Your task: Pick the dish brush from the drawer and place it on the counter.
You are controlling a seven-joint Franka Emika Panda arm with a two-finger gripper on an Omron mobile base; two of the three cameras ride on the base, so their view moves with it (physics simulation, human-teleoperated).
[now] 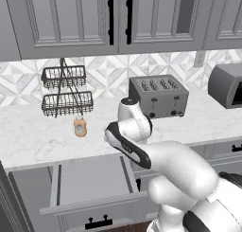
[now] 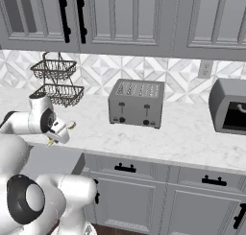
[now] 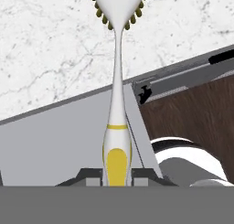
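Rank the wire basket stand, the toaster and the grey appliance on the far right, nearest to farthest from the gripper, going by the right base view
1. The wire basket stand, just behind the gripper, at the left by the backsplash.
2. The toaster, mid-counter, off to the right of the gripper.
3. The grey appliance, at the counter's far right end.

The fingers hold the dish brush.

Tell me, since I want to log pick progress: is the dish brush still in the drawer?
Out. The gripper holds the dish brush by its handle above the open drawer, its head over the counter.
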